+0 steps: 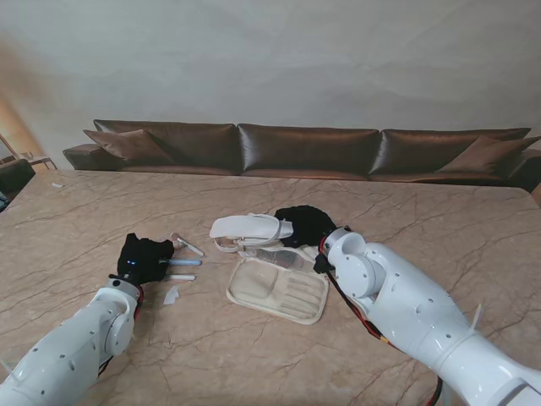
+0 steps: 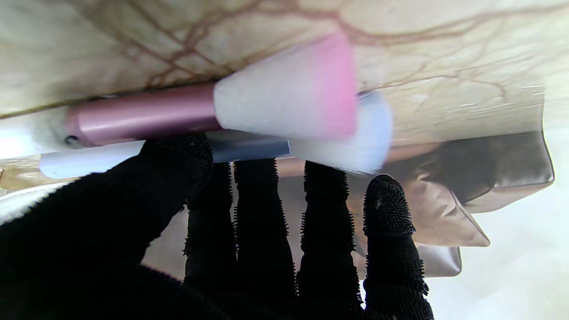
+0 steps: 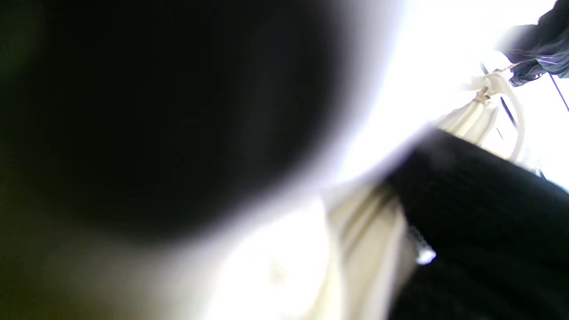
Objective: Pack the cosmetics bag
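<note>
The cream cosmetics bag (image 1: 279, 289) lies open at the table's middle, its inside facing up. Its lid (image 1: 249, 227) stands raised on the far side, and my black-gloved right hand (image 1: 304, 224) grips that lid; in the right wrist view a black finger (image 3: 480, 209) presses on cream fabric (image 3: 369, 253). My left hand (image 1: 144, 258) rests to the left of the bag with its fingers (image 2: 329, 231) straight and spread. Its thumb (image 2: 178, 160) touches the handle of a blue brush (image 2: 249, 149), which lies beside a pink brush (image 2: 284, 93).
A third pale stick-like item (image 1: 180, 277) and a small white piece (image 1: 171, 295) lie just nearer to me than the brushes. A brown sofa (image 1: 304, 148) runs along the table's far edge. The right wrist view is mostly blocked by a dark blur.
</note>
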`<state>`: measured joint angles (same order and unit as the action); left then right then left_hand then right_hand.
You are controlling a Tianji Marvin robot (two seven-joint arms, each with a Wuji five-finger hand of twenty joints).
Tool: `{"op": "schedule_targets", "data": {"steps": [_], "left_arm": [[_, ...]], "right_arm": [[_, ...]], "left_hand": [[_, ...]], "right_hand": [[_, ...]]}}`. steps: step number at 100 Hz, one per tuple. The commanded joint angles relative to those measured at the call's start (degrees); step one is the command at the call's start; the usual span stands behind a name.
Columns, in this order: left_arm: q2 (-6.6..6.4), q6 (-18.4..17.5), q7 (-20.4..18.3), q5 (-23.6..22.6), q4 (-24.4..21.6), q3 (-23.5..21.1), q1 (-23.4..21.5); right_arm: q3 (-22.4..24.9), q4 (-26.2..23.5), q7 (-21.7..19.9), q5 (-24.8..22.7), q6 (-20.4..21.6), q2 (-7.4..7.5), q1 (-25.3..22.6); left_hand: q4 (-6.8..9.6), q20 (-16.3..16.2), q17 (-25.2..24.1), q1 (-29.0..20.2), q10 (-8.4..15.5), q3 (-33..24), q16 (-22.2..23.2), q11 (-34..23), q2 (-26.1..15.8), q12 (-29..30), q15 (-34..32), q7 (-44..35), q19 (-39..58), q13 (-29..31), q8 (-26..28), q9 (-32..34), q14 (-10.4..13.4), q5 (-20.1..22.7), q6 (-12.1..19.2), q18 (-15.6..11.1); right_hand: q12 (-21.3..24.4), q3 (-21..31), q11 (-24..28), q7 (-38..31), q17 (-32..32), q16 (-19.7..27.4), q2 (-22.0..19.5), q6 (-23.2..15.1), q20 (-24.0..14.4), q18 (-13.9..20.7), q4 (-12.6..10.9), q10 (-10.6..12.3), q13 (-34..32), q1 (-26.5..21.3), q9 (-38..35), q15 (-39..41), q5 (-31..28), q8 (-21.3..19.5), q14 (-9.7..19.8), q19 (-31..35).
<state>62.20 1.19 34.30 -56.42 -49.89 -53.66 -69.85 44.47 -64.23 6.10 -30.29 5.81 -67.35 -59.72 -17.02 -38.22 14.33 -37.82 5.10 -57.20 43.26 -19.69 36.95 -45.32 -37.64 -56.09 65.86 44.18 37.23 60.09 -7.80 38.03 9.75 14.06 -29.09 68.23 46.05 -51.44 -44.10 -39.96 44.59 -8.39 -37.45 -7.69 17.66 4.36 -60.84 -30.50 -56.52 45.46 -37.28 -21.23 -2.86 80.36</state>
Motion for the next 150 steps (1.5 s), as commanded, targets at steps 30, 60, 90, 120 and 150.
{"op": "schedule_targets", "data": {"steps": [30, 60, 90, 120, 150], "left_arm": [[-0.3, -0.15, -0.27, -2.4, -5.84, -3.95, -3.69], [-0.12, -0.92, 0.64, -3.49, -9.16, -5.37, -5.06], [-0.08, -1.09, 0.94, -3.44, -9.1, -5.31, -4.98], [-0.08, -1.09, 0.94, -3.44, -9.1, -5.31, -4.98], [-0.08, -1.09, 0.94, -3.44, -9.1, -5.31, -4.98]], "right_arm": [[-0.91, 0.5, 0.11, 0.97, -0.18, -0.99, 0.45], [-1.0, 1.25, 0.72, 1.35, -0.04, -1.27, 0.64], [-0.47, 1.45, 1.69, 2.01, 0.34, -1.58, 0.26], [-0.22, 1.38, 2.04, 2.02, 0.72, -1.59, 0.03], [-0.14, 1.53, 1.83, 2.51, 0.87, -1.63, -0.08]], "left_hand": [[1.18, 0.21, 0.08, -4.89, -1.52, -1.21, 1.98, -3.3, -2.14, -1.98, -1.66, -5.68, 1.79, 1.35, 4.77, 3.57, 0.95, 2.36, 7.15, -0.82], [1.29, 0.26, 0.2, -4.77, -1.52, -1.43, 2.62, -3.62, -1.87, -2.74, -1.71, -5.3, 1.84, 1.81, 5.05, 3.96, 0.79, 2.65, 7.27, -0.83], [1.62, 0.29, 0.91, -4.28, -1.63, -2.24, 3.14, -3.43, -1.07, -3.0, -1.44, -4.83, 1.9, 3.04, 4.9, 5.0, 0.44, 3.4, 7.38, -0.63], [1.66, 0.24, 1.21, -3.91, -1.34, -2.73, 3.59, -3.04, -0.83, -3.49, -0.93, -4.4, 1.9, 3.57, 4.77, 5.47, 0.52, 3.79, 7.69, -0.56], [1.8, 0.23, 1.32, -3.46, -1.01, -2.98, 3.8, -2.7, -0.47, -3.85, -0.3, -4.0, 1.76, 3.99, 4.78, 5.88, 0.72, 4.26, 8.16, -0.73]], "right_hand": [[-0.42, 2.55, 1.15, -4.0, -1.18, -0.63, -3.56, -5.86, 0.17, -0.19, 0.1, 0.64, -2.89, -2.38, -2.0, 2.25, -1.2, 0.37, 0.55, 1.76], [-0.36, 2.58, 1.13, -4.15, -1.11, -0.53, -3.54, -6.05, 0.22, -0.43, 0.09, 0.77, -2.83, -2.38, -2.05, 2.14, -1.27, 0.45, 0.64, 1.75], [1.51, 1.22, 0.22, -6.69, -3.06, 0.26, -6.27, -9.68, 0.36, -0.67, -0.06, 2.06, -5.7, -4.5, -6.67, 1.45, -4.86, 2.21, 0.46, 2.9], [1.96, 0.86, -0.36, -7.08, -3.97, 0.44, -6.16, -9.92, 0.53, -0.6, -0.22, 2.01, -6.83, -4.68, -7.87, 1.12, -5.95, 3.05, 0.45, 3.65], [1.99, 1.18, -0.5, -7.2, -4.18, 0.38, -5.59, -9.97, 0.71, -0.64, -0.26, 1.99, -7.1, -4.6, -8.21, 1.09, -6.26, 3.35, 0.43, 3.93]]}}
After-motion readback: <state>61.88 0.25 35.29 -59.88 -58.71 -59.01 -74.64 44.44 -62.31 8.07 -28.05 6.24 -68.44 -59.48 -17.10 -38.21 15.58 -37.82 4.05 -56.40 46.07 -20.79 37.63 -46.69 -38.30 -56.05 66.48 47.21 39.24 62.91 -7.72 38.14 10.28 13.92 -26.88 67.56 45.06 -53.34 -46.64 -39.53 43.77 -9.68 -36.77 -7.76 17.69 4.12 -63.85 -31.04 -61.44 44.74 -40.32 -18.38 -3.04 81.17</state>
